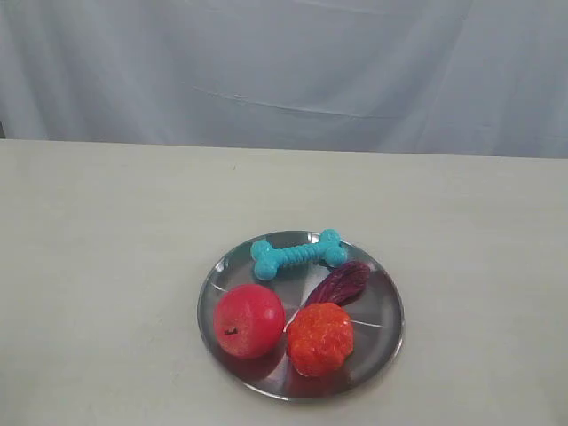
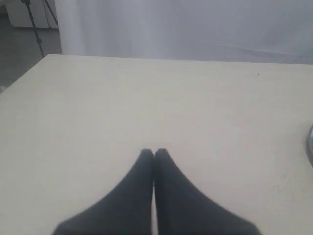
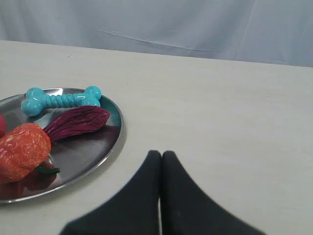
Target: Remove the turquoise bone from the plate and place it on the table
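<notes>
Ribbed, knob-ended turquoise bone (image 1: 299, 255) flat on the plate (image 1: 380, 306); left hand (image 2: 153, 152), right hand (image 3: 161, 154) both pressed together, empty.

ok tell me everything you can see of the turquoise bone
The turquoise bone is a small glossy toy, rubbery-looking, with knobbed ends and a ribbed shaft. It lies flat on the plate, along its far rim, behind the red apple. One end sits close to a dark red leaf-shaped piece; whether they touch is unclear. Nothing grips it.
</notes>
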